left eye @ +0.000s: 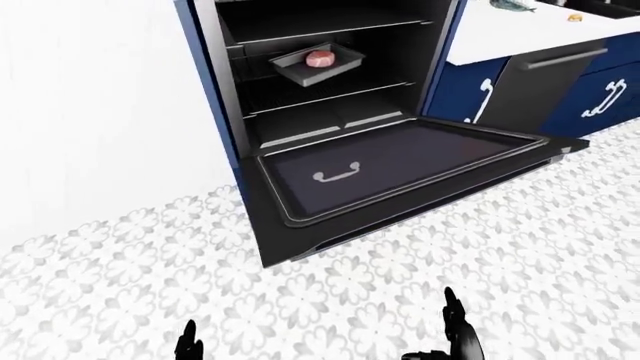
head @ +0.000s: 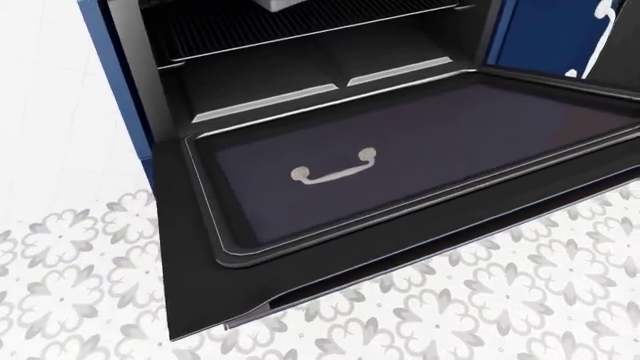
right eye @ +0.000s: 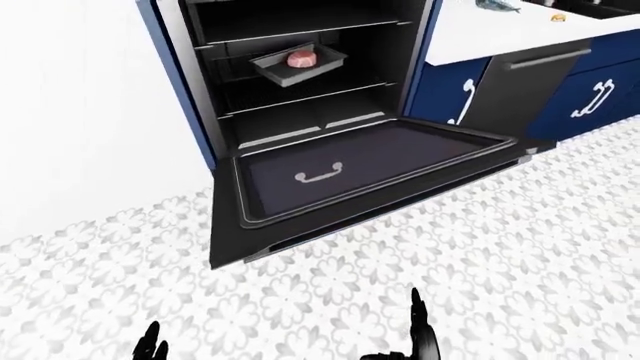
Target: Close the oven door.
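The oven door (left eye: 400, 169) hangs fully open, lying flat and level over the patterned tile floor (left eye: 120, 285), hinged at the bottom of the black oven cavity (left eye: 330, 67). A pale handle shape (head: 335, 172) shows through the door's dark glass panel. Inside the oven, on a wire rack (right eye: 290, 90), sits a dark roasting tray (left eye: 318, 64) holding a pinkish piece of meat (left eye: 320, 58). Blue cabinets (left eye: 600, 97) with white handles run off to the right in the left-eye view, under a white counter (left eye: 520, 26).

At the bottom edge of that view only the black fingertips of the left hand (left eye: 187, 346) and the right hand (left eye: 458, 334) poke up, well apart from the door; I cannot tell whether either is spread or closed.
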### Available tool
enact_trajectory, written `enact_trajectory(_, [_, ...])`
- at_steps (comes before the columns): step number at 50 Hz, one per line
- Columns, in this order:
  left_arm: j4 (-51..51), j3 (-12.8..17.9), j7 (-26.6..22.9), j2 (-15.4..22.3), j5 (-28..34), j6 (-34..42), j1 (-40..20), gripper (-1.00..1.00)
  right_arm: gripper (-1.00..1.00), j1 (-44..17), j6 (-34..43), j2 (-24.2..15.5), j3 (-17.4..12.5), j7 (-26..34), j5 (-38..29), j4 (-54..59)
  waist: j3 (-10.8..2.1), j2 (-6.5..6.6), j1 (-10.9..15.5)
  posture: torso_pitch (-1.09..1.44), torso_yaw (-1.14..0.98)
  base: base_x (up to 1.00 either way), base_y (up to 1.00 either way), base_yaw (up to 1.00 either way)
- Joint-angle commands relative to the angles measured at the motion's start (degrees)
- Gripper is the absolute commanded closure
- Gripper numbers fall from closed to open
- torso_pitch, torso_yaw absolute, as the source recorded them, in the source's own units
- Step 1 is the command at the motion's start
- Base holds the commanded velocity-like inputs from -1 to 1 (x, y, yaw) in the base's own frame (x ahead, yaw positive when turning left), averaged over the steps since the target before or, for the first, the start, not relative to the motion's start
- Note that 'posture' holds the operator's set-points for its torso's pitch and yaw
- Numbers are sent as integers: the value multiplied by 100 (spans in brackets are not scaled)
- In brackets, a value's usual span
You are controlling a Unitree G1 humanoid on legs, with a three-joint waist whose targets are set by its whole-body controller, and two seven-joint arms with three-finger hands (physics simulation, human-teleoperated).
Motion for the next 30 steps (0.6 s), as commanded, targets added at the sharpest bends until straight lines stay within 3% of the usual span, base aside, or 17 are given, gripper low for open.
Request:
enact_trajectory(1, [-90,11,-15,24,3,-140,-44,-100,-100,-47,-122,-62,-22,6,48,-88,-63,-67,-17,0,0,0,33,0])
enact_trajectory(2, [-91,16,-12,22,6,-141,-42,-100,-100,-50,-115,-66,-24,15,55,-86,-68,178,-75,0,0,0,33,0])
enact_trajectory(3, [-91,17,-9,15,11,-147,-38,-100,-100,-57,-109,-71,-24,20,59,-86,-76,93,-42,0,0,0,33,0])
enact_trajectory(5, [-91,19,-5,11,17,-149,-38,-100,-100,-67,-98,-72,-24,28,64,-83,-113,85,-77,0,0,0,33,0])
enact_trajectory(9, [-92,25,-7,7,22,-155,-34,-100,-100,-74,-93,-81,-29,39,69,-75,-50,276,-47,0,0,0,33,0])
enact_trajectory(11, [-95,12,13,-10,33,-175,-25,-100,-100,-78,-93,-84,-32,42,70,-72,-35,457,-46,0,0,0,32,0])
enact_trajectory(13, [-98,-1,24,-24,34,-192,-12,-100,-100,-77,-92,-84,-34,43,68,-70,-55,728,-38,0,0,0,33,0])
enact_trajectory(14, [-99,-7,30,-28,31,-200,-5,-100,-100,-78,-91,-84,-34,41,66,-70,-124,961,-25,0,0,0,33,0])
enact_trajectory(15, [-101,-15,35,-34,27,-209,2,-100,-100,-80,-90,-83,-33,38,63,-70,-214,1012,-56,0,0,0,33,0])
enact_trajectory(16, [-102,-31,43,-39,21,-216,6,-100,-100,-156,-10,-155,-90,154,111,-45,-99,846,32,0,0,0,33,0])
enact_trajectory(17, [-102,-39,43,-40,12,-217,6,-100,-100,-185,16,-181,-118,196,123,-32,-37,839,19,0,0,0,33,0])
enact_trajectory(27, [-105,-101,41,-29,-46,-219,4,-100,-100,-251,62,-245,-287,299,43,11,-32,263,2,0,0,0,33,0])
enact_trajectory(30, [-106,-110,37,-23,-59,-209,-7,-100,-100,-241,43,-230,-303,276,7,12,-60,-44,-10,0,0,0,34,0])
